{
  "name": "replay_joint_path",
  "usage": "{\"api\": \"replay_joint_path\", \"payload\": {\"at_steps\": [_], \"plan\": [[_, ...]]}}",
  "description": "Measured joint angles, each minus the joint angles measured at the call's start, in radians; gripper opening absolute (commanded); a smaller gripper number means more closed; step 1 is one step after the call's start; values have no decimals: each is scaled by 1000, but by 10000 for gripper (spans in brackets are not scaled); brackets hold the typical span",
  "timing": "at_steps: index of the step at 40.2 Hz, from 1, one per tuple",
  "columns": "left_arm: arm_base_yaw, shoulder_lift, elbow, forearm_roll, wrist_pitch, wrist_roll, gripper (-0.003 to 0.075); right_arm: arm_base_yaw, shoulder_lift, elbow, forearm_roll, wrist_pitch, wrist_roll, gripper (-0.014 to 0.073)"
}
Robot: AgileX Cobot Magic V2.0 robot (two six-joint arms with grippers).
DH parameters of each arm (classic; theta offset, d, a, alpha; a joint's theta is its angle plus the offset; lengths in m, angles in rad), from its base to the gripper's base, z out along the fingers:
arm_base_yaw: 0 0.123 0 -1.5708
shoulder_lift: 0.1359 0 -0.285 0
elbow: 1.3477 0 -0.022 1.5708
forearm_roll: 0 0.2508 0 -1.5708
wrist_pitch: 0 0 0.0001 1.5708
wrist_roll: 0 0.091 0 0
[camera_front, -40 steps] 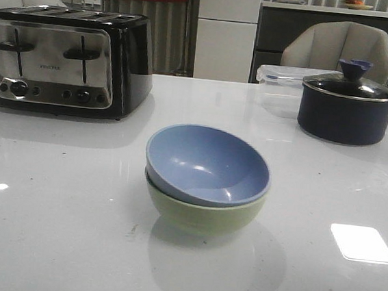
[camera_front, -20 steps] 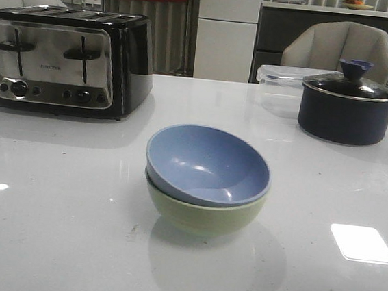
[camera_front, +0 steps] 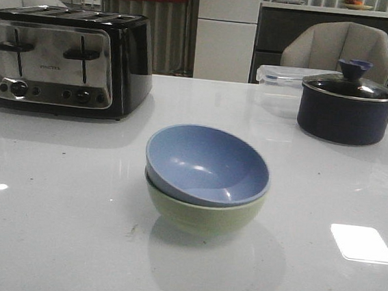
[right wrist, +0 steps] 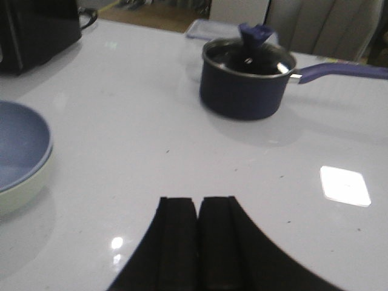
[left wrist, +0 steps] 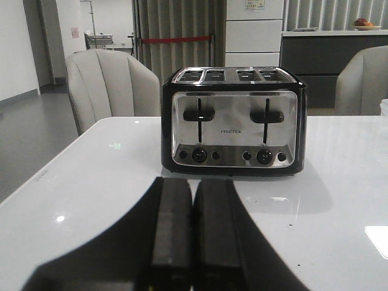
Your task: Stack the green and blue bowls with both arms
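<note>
The dusty blue matte round bowl (camera_front: 207,164) sits nested inside the pale sage green matte round bowl (camera_front: 201,213), tilted so its open mouth tips toward the near right; both are plain, smooth and empty; the stack stands upright near the middle of the white table.

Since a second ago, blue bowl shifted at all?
No. The blue bowl sits nested in the green bowl, same spot relative to the toaster and the pot.
</note>
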Motion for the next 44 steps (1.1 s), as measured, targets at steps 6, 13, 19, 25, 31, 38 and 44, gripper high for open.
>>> {"api": "replay_joint_path", "payload": {"at_steps": [6, 13, 19, 25, 31, 38, 44], "plan": [[0, 0, 0, 0, 0, 0, 98, -20, -75, 131, 2, -165, 0, 44], [0, 0, 0, 0, -2, 0, 98, -45, -102, 153, 2, -231, 0, 44], [0, 0, 0, 0, -2, 0, 98, -55, -102, 154, 2, -232, 0, 44], [0, 0, 0, 0, -2, 0, 98, -55, -102, 154, 4, -234, 0, 44], [0, 0, 0, 0, -2, 0, 98, -49, -102, 154, -1, -239, 6, 44], [0, 0, 0, 0, -2, 0, 98, -46, -102, 154, -108, -262, 157, 44], [0, 0, 0, 0, -2, 0, 98, -46, -102, 154, -165, -277, 256, 44]]}}
